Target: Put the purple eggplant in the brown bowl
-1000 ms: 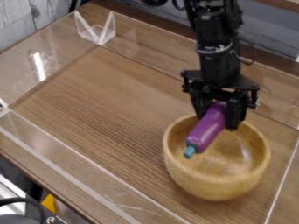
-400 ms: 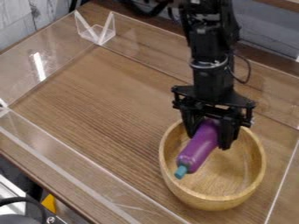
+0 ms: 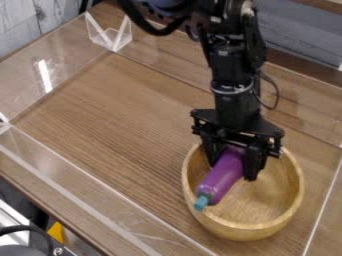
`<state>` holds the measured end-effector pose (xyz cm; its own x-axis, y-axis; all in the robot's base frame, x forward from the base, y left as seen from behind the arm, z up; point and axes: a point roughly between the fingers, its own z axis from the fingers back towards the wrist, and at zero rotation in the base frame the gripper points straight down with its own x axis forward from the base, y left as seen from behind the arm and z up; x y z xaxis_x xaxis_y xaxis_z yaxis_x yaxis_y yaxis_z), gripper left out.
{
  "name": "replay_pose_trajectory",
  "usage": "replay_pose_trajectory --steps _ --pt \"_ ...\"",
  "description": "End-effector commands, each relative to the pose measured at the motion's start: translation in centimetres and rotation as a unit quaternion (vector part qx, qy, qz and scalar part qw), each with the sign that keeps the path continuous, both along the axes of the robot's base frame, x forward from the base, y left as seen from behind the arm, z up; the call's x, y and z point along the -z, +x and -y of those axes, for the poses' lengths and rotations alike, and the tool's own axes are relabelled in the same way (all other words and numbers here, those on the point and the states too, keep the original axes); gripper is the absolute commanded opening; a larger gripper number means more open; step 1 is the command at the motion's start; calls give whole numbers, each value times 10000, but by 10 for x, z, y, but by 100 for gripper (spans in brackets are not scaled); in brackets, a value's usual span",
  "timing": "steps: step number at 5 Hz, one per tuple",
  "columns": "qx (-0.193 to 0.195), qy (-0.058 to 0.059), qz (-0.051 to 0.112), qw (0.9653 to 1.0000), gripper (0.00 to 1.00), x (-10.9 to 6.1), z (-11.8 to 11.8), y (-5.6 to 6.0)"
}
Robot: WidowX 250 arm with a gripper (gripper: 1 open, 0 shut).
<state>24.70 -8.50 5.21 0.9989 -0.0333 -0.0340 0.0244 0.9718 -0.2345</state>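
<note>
In brown bowl (image 3: pixel 274 205) — purple eggplant (image 3: pixel 221 178), wooden table (image 3: pixel 100 130) beneath.

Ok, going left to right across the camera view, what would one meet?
Black cable at the lower left, clear triangular stand, purple eggplant, brown bowl's right rim.

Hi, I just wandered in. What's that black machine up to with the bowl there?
A black robot arm is handling a purple toy eggplant, pinched in its gripper and tilted with the teal tip pointing down. It is over the round brown wooden bowl, and the job is to put the eggplant in there. The gripper hasn't let go yet; whether the eggplant already touches the bowl, I can't tell from this angle.
</note>
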Motion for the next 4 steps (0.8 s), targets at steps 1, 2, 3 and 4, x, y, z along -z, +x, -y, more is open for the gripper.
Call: replay_pose_trajectory --steps 1,2,3,4 --pt "27 -20 383 9993 0 -11 8 1" --pt "-476 36 352 9982 100 -15 6 4" --pt "-432 121 385 9983 100 -10 2 4" --pt "-368 189 388 9984 100 -4 0 4"
